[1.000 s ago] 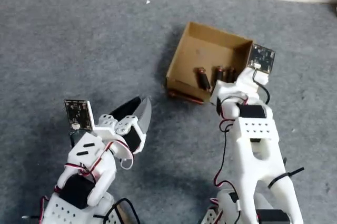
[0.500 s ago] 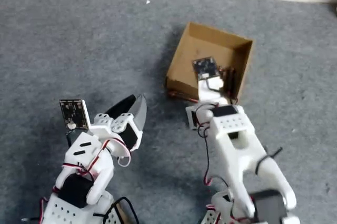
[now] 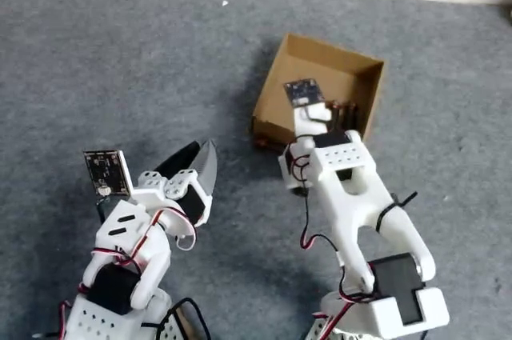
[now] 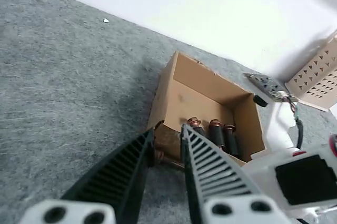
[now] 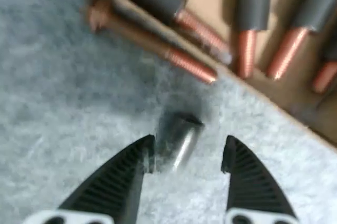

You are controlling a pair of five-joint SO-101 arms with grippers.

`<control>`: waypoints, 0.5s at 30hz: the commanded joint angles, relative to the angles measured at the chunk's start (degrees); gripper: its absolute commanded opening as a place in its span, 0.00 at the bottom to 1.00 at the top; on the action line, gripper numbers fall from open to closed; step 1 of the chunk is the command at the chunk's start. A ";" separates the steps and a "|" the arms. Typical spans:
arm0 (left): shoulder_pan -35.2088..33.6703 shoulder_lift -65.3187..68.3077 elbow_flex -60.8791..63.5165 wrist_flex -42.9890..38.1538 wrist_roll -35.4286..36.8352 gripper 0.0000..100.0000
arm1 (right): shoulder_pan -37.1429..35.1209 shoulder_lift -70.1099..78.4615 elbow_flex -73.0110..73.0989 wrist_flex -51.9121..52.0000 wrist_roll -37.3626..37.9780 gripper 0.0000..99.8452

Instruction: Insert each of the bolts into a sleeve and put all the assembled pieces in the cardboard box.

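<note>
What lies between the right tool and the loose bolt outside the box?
A dark sleeve on the grey mat, right at the open right tool, just short of the bolt. The right wrist view shows it.

The table (image 3: pixel 120 60) is covered in rough grey felt-like cloth. The box (image 3: pixel 324 72) is made of matt brown cardboard. Between the ribbed black plastic fingers (image 5: pixel 118 182) of the right pincer (image 5: pixel 188 147) a dark, faintly sheened sleeve (image 5: pixel 178 132) is seen; just beyond it, a bolt (image 5: pixel 147 39) of coppery threaded metal
</note>
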 commanded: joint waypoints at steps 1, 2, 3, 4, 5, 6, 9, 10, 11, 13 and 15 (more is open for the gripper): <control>-0.48 -0.48 -1.54 0.09 0.26 0.10 | -2.95 -0.31 -1.10 1.19 -0.53 0.19; -0.48 -0.48 -1.45 0.09 0.26 0.10 | -3.30 -0.31 -0.75 1.10 -0.53 0.19; -0.48 -0.48 -1.45 0.09 0.26 0.10 | -3.30 -0.31 -0.66 1.10 -0.53 0.19; -0.48 -0.48 -1.36 0.09 0.26 0.10 | -3.21 -0.22 -0.66 1.10 -0.53 0.19; -0.48 -0.48 -1.36 0.09 0.26 0.10 | -3.12 -0.22 -0.66 1.10 -0.62 0.19; -0.48 -0.48 -1.36 0.09 0.26 0.10 | -3.12 -0.04 -0.66 1.01 -0.88 0.19; -0.48 -0.48 -1.27 0.09 0.35 0.10 | -3.12 4.18 -0.84 1.10 -3.43 0.19; -0.48 -0.48 -1.27 0.09 0.35 0.10 | -2.86 6.55 -0.84 1.19 -3.69 0.19; -0.48 -0.48 -1.27 0.09 0.35 0.10 | -2.15 8.75 -1.45 1.19 -3.78 0.19; -0.48 -0.48 -1.27 0.09 0.35 0.10 | -1.10 12.88 -5.85 2.15 -3.96 0.18; -0.48 -0.48 -1.27 0.09 0.26 0.10 | 0.13 15.96 -10.68 5.49 -3.78 0.13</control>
